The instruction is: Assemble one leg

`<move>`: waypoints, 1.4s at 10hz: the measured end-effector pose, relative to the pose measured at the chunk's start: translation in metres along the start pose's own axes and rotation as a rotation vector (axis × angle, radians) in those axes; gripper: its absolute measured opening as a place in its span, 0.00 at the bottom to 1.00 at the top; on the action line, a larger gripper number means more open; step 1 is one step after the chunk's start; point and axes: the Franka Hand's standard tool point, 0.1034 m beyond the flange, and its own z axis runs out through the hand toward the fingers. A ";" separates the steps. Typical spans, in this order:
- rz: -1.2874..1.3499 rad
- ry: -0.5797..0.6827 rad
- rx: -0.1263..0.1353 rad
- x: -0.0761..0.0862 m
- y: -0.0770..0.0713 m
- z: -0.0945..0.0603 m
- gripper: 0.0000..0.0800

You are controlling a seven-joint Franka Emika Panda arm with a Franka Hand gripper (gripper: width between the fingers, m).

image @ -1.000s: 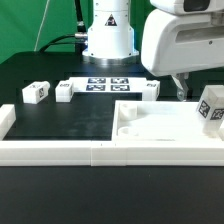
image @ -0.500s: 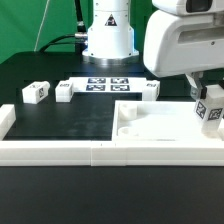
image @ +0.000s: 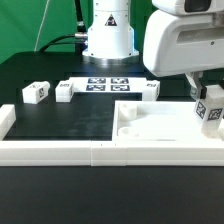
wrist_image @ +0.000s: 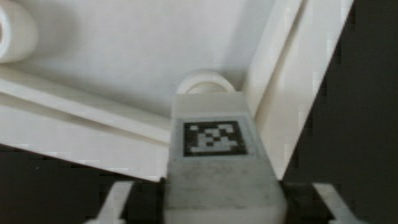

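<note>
nearest runs the long white rail (image: 100,152), behind it the flat panel (image: 150,128) lies on the dark surface (image: 60,118), the hand (image: 207,97) clenched on the leg (image: 212,110), held upright over the panel's end at the exterior view's right beside a round socket (wrist_image: 210,84), with spare blocks (image: 35,92) and the marker board (image: 105,85) farthest back.

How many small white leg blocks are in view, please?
4: one leg and another at the exterior view's left of the marker board, one at its right, one in the claw. Others may be hidden.
</note>
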 end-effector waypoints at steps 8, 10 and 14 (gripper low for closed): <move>0.876 0.071 0.029 -0.005 -0.001 0.001 0.36; 1.093 0.066 0.040 -0.005 0.001 0.001 0.36; 1.468 0.060 0.053 -0.005 -0.002 0.001 0.36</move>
